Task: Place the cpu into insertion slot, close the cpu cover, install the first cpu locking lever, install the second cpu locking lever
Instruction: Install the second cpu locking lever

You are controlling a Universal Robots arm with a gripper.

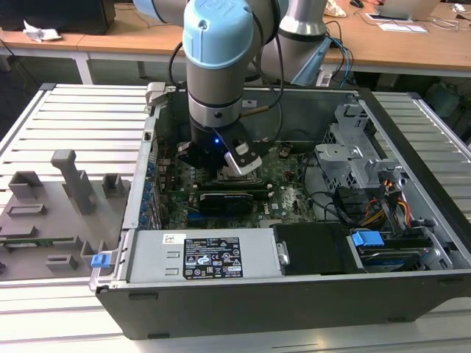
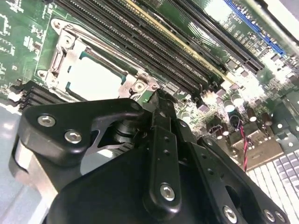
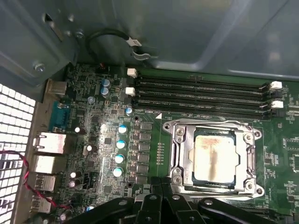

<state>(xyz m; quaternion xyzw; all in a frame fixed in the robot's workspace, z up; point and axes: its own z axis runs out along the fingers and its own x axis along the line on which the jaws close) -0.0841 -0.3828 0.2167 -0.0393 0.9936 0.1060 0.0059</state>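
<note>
The cpu (image 3: 214, 156) (image 2: 93, 77) lies flat in the insertion slot (image 3: 211, 122), its silver face showing through the window of the cpu cover (image 3: 183, 156) (image 2: 135, 84), which is down over it. A thin metal lever runs along the socket side nearest the memory slots. My gripper (image 3: 162, 183) (image 2: 159, 95) is shut with nothing between its fingers, its tips just off one corner of the socket frame. In the exterior view the gripper (image 1: 221, 176) reaches down into the open computer case over the motherboard.
Long black memory slots (image 3: 201, 93) run beside the socket. A black card with fins (image 1: 232, 198) sits in front of the gripper, the power supply (image 1: 199, 254) nearer the front. A drive cage (image 1: 360, 158) and cables (image 1: 383, 209) fill the exterior view's right; a grey fixture tray (image 1: 59, 198) lies at its left.
</note>
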